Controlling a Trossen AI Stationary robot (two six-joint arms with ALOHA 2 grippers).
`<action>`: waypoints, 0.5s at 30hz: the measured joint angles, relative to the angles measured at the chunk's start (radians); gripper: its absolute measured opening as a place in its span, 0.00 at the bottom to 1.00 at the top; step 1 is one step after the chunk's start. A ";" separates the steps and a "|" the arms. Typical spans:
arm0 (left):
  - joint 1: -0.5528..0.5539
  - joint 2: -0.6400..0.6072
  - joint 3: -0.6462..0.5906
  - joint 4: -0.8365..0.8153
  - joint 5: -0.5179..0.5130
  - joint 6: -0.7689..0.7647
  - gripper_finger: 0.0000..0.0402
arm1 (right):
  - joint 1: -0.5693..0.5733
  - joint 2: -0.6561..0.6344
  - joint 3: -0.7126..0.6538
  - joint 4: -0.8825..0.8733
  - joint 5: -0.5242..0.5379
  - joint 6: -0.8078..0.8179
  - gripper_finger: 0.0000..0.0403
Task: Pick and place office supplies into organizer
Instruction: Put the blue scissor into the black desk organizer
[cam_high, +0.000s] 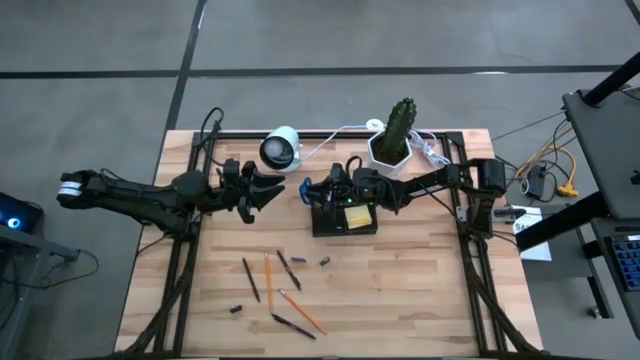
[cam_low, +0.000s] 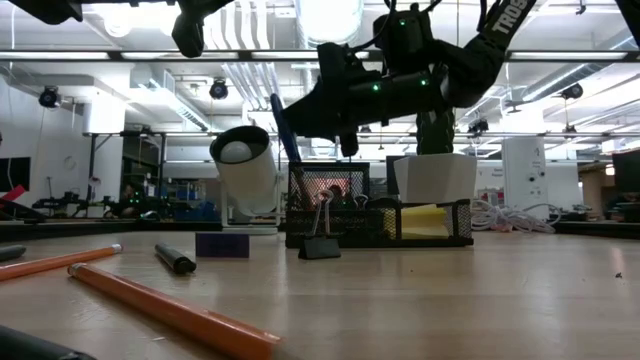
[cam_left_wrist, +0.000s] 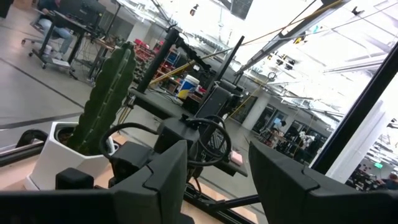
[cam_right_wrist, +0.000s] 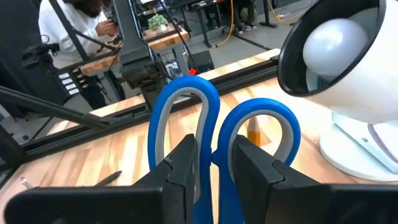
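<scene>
While the right gripper (cam_right_wrist: 214, 168) hangs over the organizer (cam_high: 344, 222) at the back middle of the table (cam_high: 420, 290), its fingers pinch the blue-handled scissors (cam_right_wrist: 217, 124) just below the two finger loops, blades pointing down toward the tray. In the low view the blue handle slants up out of the tall mesh compartment, so the tips look to be already inside or at its mouth. Scissors are stiff and fairly heavy for their size, with smooth plastic handles that could twist in a narrow pinch; the neck between loops and blades, where the fingers sit now, seems the steadiest place to hold, since it keeps the tool from swinging.

The left gripper (cam_high: 262, 192) waits just to the left of the organizer, near the white lamp (cam_high: 280, 148), fingers spread and holding nothing. A yellow sticky-note pad (cam_high: 357, 214) already lies in the tray.

Orange and black pencils (cam_high: 285, 290) and small dark stubs (cam_high: 325, 262) remain scattered on the near half of the table. These are light, rigid and round, apt to roll, so a grasp across the middle of each shaft would probably serve best.
</scene>
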 joint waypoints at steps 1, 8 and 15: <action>0.000 0.000 0.000 0.000 0.000 0.000 0.39 | 0.000 0.000 -0.001 0.000 0.000 0.000 0.17; 0.000 0.000 0.000 0.000 0.000 0.001 0.39 | 0.000 0.000 -0.013 0.001 0.001 0.003 0.17; 0.000 0.000 0.000 0.000 0.000 0.001 0.39 | 0.000 0.000 -0.024 0.002 0.002 0.026 0.17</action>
